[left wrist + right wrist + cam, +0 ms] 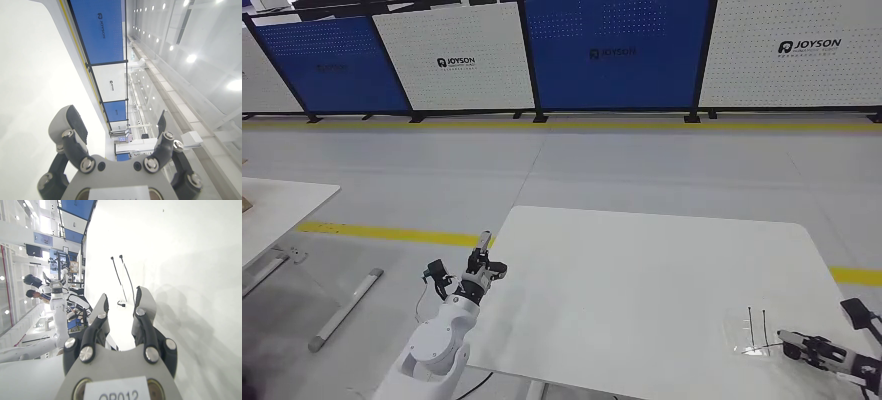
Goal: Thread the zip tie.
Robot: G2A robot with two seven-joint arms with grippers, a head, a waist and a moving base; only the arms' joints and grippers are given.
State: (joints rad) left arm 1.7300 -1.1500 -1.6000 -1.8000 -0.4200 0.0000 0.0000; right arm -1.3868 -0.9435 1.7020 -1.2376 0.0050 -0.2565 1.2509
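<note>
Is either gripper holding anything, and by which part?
Nothing is held. The left gripper and right gripper are both open and empty; the zip ties lie on the table ahead of the right one.

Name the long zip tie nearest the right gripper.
The curved black zip tie, tail ending by the right gripper; the straight black zip tie lies beside it.
</note>
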